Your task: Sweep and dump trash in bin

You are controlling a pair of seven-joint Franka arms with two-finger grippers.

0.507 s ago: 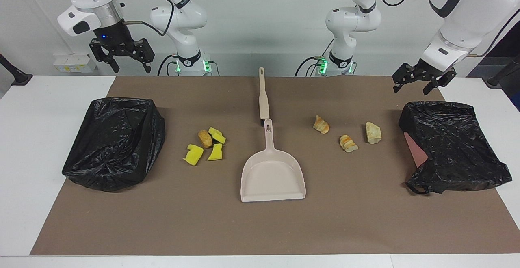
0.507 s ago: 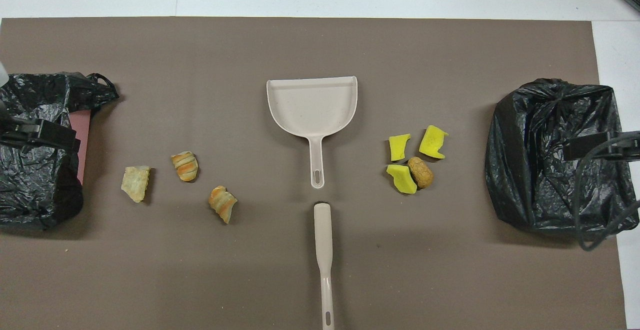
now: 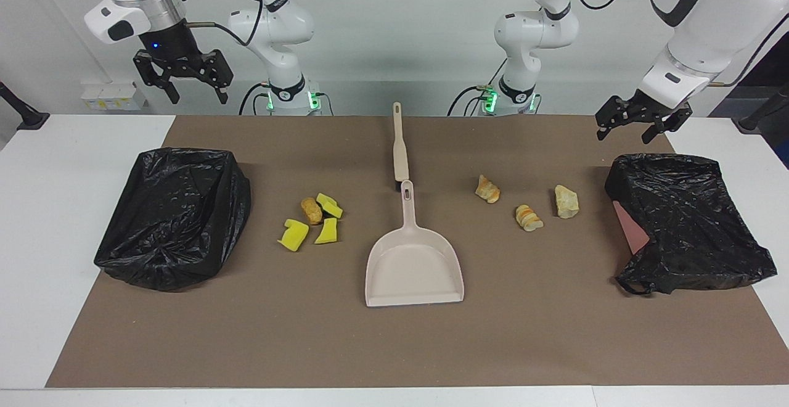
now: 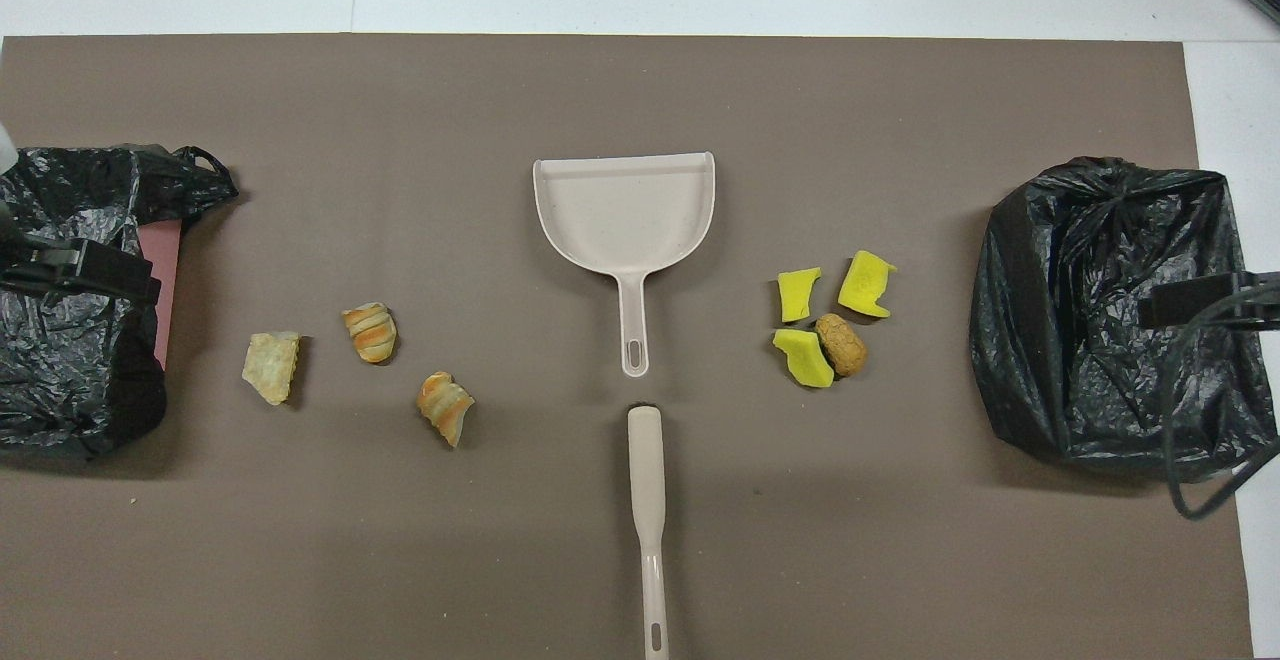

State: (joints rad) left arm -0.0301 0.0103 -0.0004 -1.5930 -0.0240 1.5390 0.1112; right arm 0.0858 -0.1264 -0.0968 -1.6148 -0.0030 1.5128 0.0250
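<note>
The trash lies in two groups on the brown mat. Three yellow sponge bits (image 3: 327, 231) (image 4: 866, 284) and a brown nugget (image 3: 311, 209) (image 4: 841, 344) lie between the dustpan and the right arm's bin. Three golden-tan bread pieces (image 3: 529, 217) (image 4: 370, 331) lie toward the left arm's end. The beige dustpan (image 3: 414, 265) (image 4: 625, 210) lies mid-table, with the brush (image 3: 399, 148) (image 4: 648, 510) nearer to the robots, end to end with its handle. My right gripper (image 3: 196, 92) hangs open above the mat's edge near its bin. My left gripper (image 3: 635, 131) hangs open just above its bin's edge.
A bin lined with a black bag (image 3: 172, 216) (image 4: 1110, 310) stands at the right arm's end of the mat. A second black-bagged bin (image 3: 684, 228) (image 4: 70, 340) stands at the left arm's end. White table (image 3: 49, 209) borders the mat.
My right gripper has risen a little above its bin. The left arm, the trash, the dustpan and the brush have not moved.
</note>
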